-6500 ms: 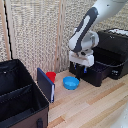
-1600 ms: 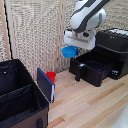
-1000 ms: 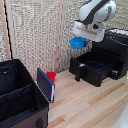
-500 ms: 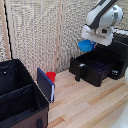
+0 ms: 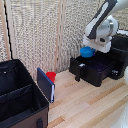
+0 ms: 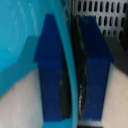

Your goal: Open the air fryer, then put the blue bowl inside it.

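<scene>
Watching the exterior view, I see the gripper [image 5: 90, 49] holding the blue bowl [image 5: 87, 51] above the pulled-out drawer of the air fryer [image 5: 100, 67], its air fryer handle [image 5: 78, 71] facing the red cup [image 5: 50, 76]. On the wrist view, both fingers [image 6: 49, 75] pinch the bowl's rim.

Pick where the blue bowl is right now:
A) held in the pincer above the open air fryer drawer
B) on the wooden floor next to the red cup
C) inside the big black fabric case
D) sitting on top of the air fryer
A: the exterior view shows the blue bowl in the air under the pincer, over the pulled-out drawer of the air fryer; the wrist view shows the fingers clamped on its rim.
</scene>
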